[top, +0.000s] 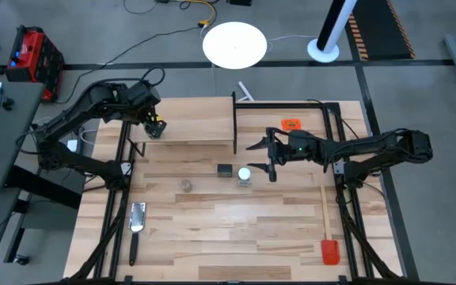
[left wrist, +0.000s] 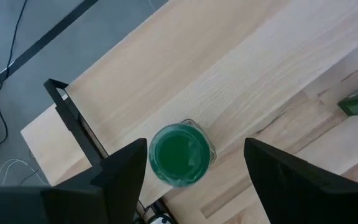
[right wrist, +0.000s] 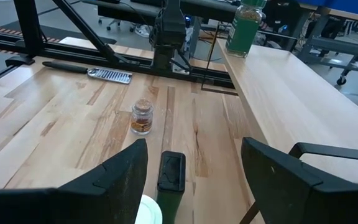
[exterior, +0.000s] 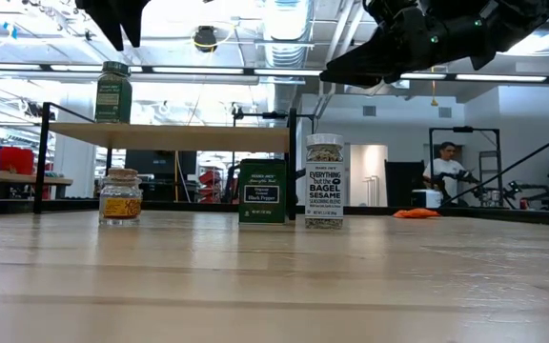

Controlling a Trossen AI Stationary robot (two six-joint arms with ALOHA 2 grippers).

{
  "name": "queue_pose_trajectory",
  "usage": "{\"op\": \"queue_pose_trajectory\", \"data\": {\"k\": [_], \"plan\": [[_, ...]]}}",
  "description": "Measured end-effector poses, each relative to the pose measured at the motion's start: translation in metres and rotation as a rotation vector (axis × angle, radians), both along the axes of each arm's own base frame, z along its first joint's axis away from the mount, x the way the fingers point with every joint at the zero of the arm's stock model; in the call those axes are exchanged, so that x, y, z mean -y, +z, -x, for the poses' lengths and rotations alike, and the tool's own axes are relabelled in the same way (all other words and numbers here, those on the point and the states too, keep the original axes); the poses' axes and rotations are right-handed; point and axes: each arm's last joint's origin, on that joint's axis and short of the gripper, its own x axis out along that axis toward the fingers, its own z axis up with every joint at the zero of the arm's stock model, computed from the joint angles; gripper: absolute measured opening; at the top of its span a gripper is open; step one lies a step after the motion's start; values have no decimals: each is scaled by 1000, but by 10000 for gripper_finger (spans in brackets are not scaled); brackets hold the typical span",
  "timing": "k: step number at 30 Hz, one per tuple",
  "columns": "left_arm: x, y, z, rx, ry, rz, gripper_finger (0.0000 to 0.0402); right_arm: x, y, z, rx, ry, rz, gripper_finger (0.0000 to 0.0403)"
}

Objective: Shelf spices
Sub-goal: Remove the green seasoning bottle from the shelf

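Observation:
The green-lidded jar (left wrist: 179,155) stands upright on the left end of the shelf (top: 192,120), a light-wood plank in a black frame. My left gripper (left wrist: 196,152) hovers open just above it, a finger on either side, clear of it in the low view (exterior: 112,21). The clear jar with white lid (top: 245,174), the black tin (top: 225,170) and the brownish jar (top: 187,185) stand on the table in front of the shelf. My right gripper (top: 264,155) is open, raised just right of and above the white-lidded jar (exterior: 324,181).
A flat orange tag (top: 291,124) lies right of the shelf. A red-headed spatula with a wooden handle (top: 328,229) lies by the table's right edge, and a metal utensil (top: 137,218) near the left edge. The shelf top right of the green-lidded jar is bare wood.

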Motion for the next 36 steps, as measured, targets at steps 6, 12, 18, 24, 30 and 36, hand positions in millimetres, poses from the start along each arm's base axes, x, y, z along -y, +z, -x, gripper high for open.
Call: {"op": "queue_pose_trajectory", "data": {"k": [6,12,18,24,30,36], "plan": [[0,0,0,8,22,1,260,0,-1,0,-12,-1,-8,260],[0,0,0,10,27,0,260,0,-1,0,-14,-2,-12,260],[2,-21,5,-52,35,33,260,0,-2,0,-18,-2,-12,260],[5,-42,15,-114,40,61,260,0,-2,0,-17,-2,-11,260],[6,-40,18,-107,40,44,260,0,-1,0,-9,-1,-10,260],[5,-39,16,-83,33,36,260,0,-1,0,-10,-1,-10,260]]}}
